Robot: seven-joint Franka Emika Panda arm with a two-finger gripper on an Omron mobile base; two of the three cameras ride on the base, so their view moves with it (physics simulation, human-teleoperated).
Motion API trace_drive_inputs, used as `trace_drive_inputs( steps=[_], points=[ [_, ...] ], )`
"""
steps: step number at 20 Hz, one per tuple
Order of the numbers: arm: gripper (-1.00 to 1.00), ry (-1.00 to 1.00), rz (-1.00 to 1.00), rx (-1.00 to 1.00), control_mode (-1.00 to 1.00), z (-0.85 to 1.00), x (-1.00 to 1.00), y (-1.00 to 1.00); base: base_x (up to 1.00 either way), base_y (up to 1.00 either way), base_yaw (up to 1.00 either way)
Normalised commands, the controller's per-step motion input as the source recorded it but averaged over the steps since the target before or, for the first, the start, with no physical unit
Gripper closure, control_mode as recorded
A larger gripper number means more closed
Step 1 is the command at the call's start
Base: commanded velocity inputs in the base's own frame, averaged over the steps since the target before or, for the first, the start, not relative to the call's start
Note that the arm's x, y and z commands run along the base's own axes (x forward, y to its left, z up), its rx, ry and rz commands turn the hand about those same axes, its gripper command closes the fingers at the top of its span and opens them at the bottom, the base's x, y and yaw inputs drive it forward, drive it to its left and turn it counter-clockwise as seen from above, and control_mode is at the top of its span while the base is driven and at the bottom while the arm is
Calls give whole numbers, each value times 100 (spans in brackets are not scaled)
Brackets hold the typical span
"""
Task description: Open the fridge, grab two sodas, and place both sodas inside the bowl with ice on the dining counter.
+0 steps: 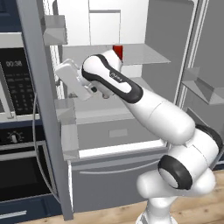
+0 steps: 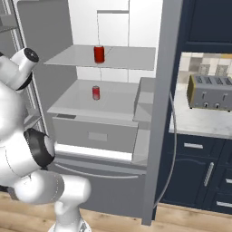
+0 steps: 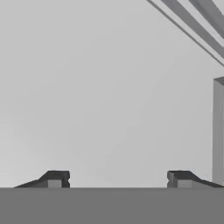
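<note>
Pincer [image 3: 117, 179] is open: both dark tips stand well apart in the hand view, nothing between them, just flat grey surface ahead and shelf edges at the upper right corner. Holding nothing.

My read: fridge [image 2: 156, 113] is already open, step in hand is reaching for the first soda. Hand [image 1: 72, 78] sits at the left side of the opening, close to the left door's bins, and it's aimed off to the side, not at a can.

To do it well:
- Swing the wrist back toward the shelves first; watch the door bins right beside it.
- Get a can centred between the tips in the hand view before advancing.
- Keep the jaws wide until the tips straddle the can body, mid-height, then close. Cans are light and upright, so a glancing touch could tip one.

Relative to the pincer:
- Lower soda [image 2: 96, 92]: standing on the lower shelf, off to the pincer's side and deeper in. Probably the easier first pick.
- Upper soda [image 2: 99, 54]: on the shelf above, higher and further back; the arm partly hides it in the left base view [image 1: 118, 51].
</note>
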Motion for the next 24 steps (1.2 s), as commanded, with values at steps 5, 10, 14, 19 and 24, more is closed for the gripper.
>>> trace_drive_inputs(
  steps=[5,10,14,19,24],
  points=[
    [-100,-20,-3,0,-100,5,-34,-34,0,0,0],
    [-100,-18,-9,-4,-100,9,-9,-79,0,0,0],
    [-100,-24,-21,-23,-100,3,-19,-76,0,0,0],
    [-100,-27,-29,-39,-100,0,-33,-75,0,0,0],
    [-100,-26,-20,-34,-100,-4,-34,-96,0,0,0]
  ],
)
